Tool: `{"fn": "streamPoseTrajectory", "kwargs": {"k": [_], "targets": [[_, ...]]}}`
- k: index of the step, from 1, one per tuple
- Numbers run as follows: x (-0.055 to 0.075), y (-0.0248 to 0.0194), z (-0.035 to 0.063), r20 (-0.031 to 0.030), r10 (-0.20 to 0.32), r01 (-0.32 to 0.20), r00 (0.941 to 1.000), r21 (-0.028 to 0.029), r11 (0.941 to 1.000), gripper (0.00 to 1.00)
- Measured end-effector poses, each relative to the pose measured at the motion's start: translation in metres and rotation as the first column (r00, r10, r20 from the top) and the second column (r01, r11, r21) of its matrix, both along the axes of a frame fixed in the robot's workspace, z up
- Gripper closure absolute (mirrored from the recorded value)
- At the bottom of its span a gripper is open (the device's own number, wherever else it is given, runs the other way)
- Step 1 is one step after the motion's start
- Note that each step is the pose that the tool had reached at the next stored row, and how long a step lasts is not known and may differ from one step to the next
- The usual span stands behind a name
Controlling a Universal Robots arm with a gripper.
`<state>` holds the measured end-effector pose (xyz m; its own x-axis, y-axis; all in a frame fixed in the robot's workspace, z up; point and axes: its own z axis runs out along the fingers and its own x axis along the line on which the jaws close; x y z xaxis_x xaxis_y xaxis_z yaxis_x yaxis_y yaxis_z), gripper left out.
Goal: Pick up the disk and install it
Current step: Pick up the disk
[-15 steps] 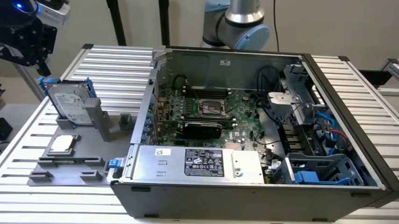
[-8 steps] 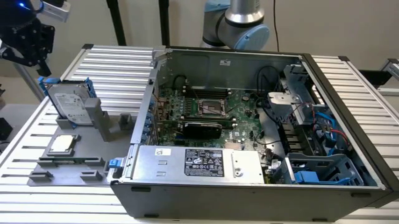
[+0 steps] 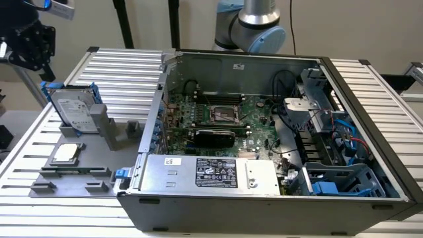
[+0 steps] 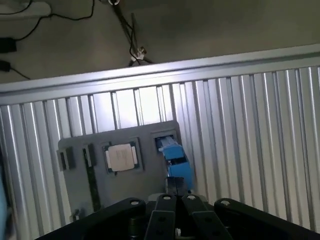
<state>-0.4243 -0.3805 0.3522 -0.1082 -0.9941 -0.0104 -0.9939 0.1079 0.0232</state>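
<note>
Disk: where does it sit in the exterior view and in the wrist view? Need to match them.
Exterior view: the disk stands on edge in the grey fixture at the exterior view's left, outside the computer case.
Wrist view: the disk is seen edge-on, blue frame showing, in a fixture slot.
Shared landmark: the square silver chip, seated on the same fixture near the disk.
</note>
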Motion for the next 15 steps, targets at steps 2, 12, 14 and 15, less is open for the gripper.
{"fn": "streamPoseTrajectory", "kwargs": {"k": [2,12,14,15], "targets": [[0.0000,0.0000,-0.0002,0.0030,0.036,-0.036,0.9993,0.0002,0.9993,1.00],[-0.0001,0.0013,-0.0029,0.0080,0.141,-0.141,0.9900,0.0027,0.9900,1.00],[0.0000,0.0015,-0.0029,0.0080,0.141,-0.141,0.9899,0.0037,0.9900,0.00],[0.0000,0.0016,-0.0030,0.0081,0.141,-0.141,0.9899,0.0043,0.9900,0.00]]}}
